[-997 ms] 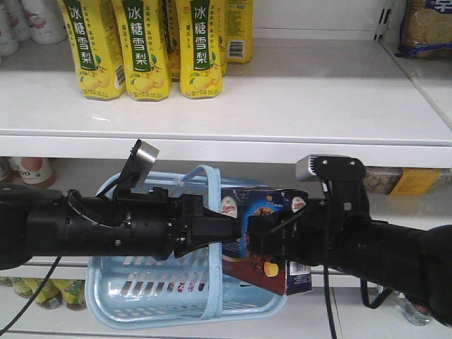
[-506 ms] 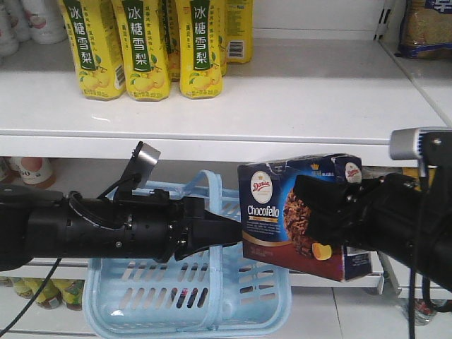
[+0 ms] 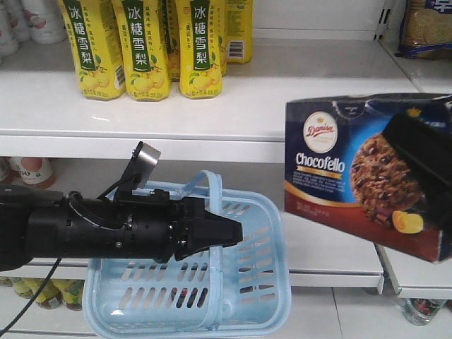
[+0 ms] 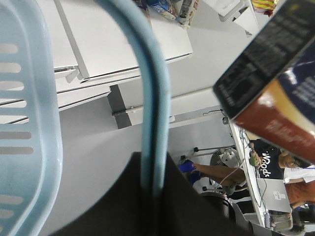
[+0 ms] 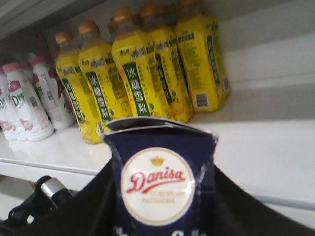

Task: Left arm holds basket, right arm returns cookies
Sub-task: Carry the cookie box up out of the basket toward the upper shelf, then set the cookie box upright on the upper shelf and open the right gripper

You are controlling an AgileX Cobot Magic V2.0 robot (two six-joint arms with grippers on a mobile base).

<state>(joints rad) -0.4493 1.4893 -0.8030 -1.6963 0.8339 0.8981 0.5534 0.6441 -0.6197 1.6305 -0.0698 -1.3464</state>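
Cookies (image 3: 326,164) clamped in your right end effector (image 3: 417,166), up right of the basket (image 3: 263,282); left end effector (image 3: 224,230) grips its handle (image 3: 214,185).

Front view faces the shelf (image 3: 296,106) — closer wrist views both catch the cookies (image 5: 157,187).

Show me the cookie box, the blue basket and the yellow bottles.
cookie box (image 3: 320,162): front view, on its white lettering.
basket (image 3: 258,244): front view, on its slotted right wall.
yellow bottles (image 5: 137,88): right wrist view, on one bottle's green label.
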